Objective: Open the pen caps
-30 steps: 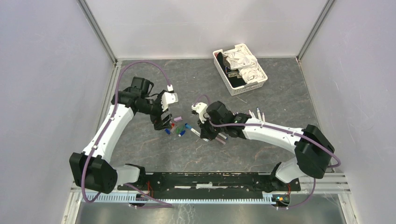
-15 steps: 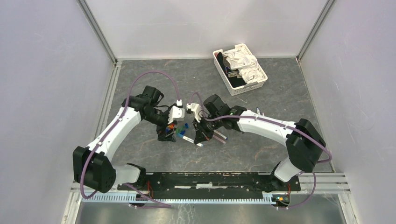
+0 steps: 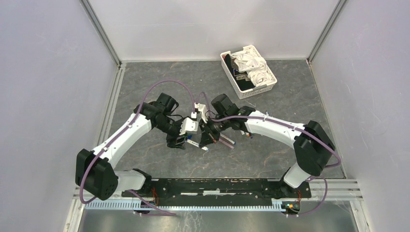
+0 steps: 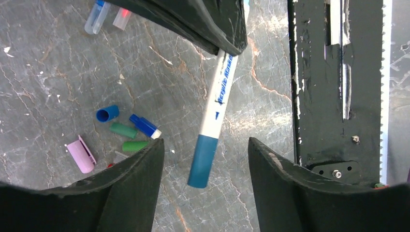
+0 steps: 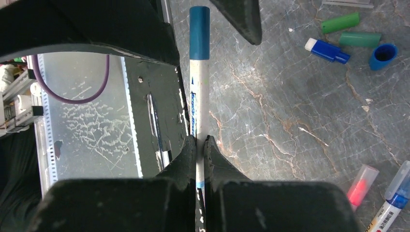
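My right gripper (image 5: 200,142) is shut on the white barrel of a pen (image 5: 198,96) and holds it above the table. The pen's teal-blue cap (image 5: 199,34) is still on it and points at my left gripper. My left gripper (image 4: 205,145) is open, and the same cap (image 4: 203,162) lies between its fingers (image 4: 130,188) without touching them. Loose caps lie on the table beside it: blue (image 4: 107,114), green (image 4: 123,130) and pink (image 4: 81,153). In the top view the two grippers meet at the pen (image 3: 196,143).
A white basket of cloth (image 3: 249,70) stands at the back right. More pens (image 3: 227,141) lie right of the right gripper and by its forearm (image 3: 263,118). Two capped pens (image 5: 360,188) lie near the loose caps. The black base rail (image 4: 333,96) runs along the near edge.
My left gripper has moved right and down, from the loose caps to the cap end of the held pen. My right gripper has shifted slightly left, still holding the pen.
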